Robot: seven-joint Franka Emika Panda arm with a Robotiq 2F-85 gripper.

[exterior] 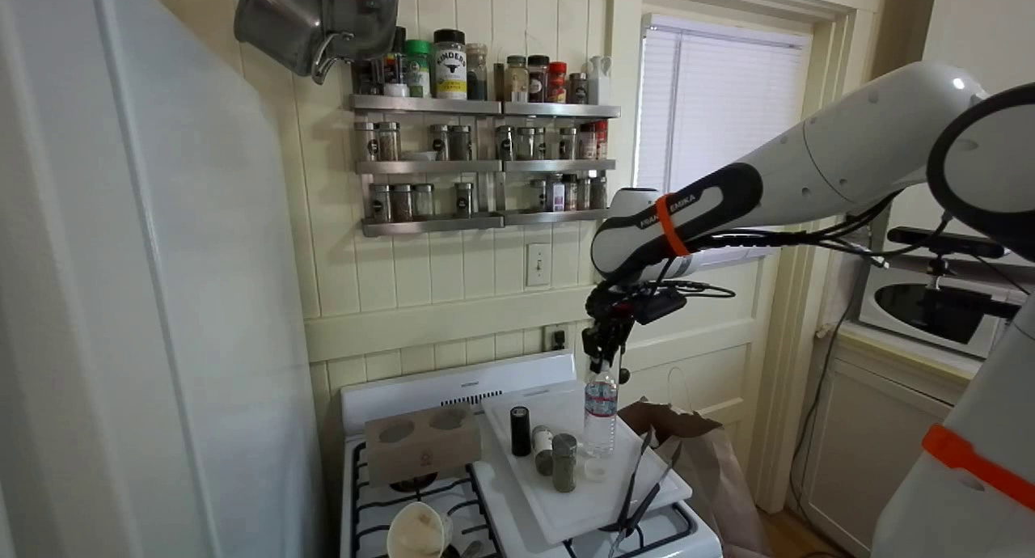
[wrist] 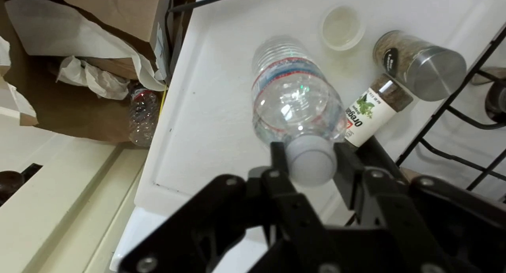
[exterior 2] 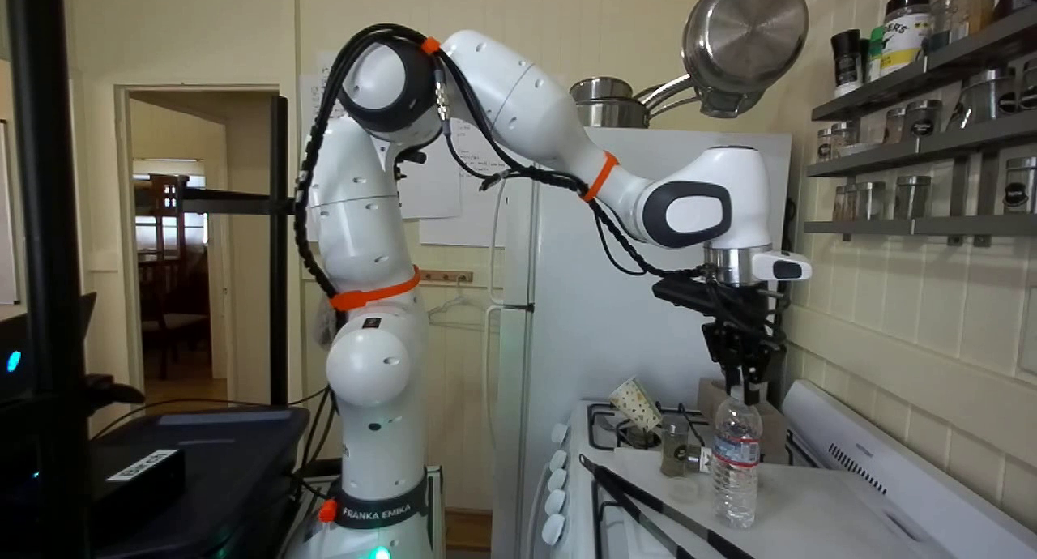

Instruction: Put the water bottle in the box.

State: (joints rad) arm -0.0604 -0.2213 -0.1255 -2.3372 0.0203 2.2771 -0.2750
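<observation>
We have the bottle [wrist: 294, 93] upright at the white board [wrist: 197, 146], which lies on the stove [exterior: 501, 493]; we cannot tell whether the bottle's base bears on the board. It is clear plastic, ringed with ribs low down and smooth where the shoulder rounds in, with hard bright glints on it. A blue-and-white label [wrist: 292, 69] edged in red bands its body. The cap [wrist: 314, 166] is round, pale and cloudy. Over it hangs the gripper [wrist: 311, 158], its two black fingers [wrist: 278, 158] closing on the cap from either side.

The board is smooth, with a few dark specks. Near the bottle we see a small translucent dish [wrist: 342, 27], a glass jar [wrist: 419, 65] with a round silvery lid, and an oregano jar [wrist: 375, 112], white-fronted with printed green leaves. In an exterior view, slim black tongs [exterior 2: 660, 504] reach across the board's edge. In an exterior view, too, we find the box [exterior: 423, 453], plain brown cardboard, sharp-cornered, two dark rounds on its top. Beside the stove, the paper bag [wrist: 87, 118] has ragged edges and holds a second bottle [wrist: 143, 114] and crumpled white paper [wrist: 95, 77].
</observation>
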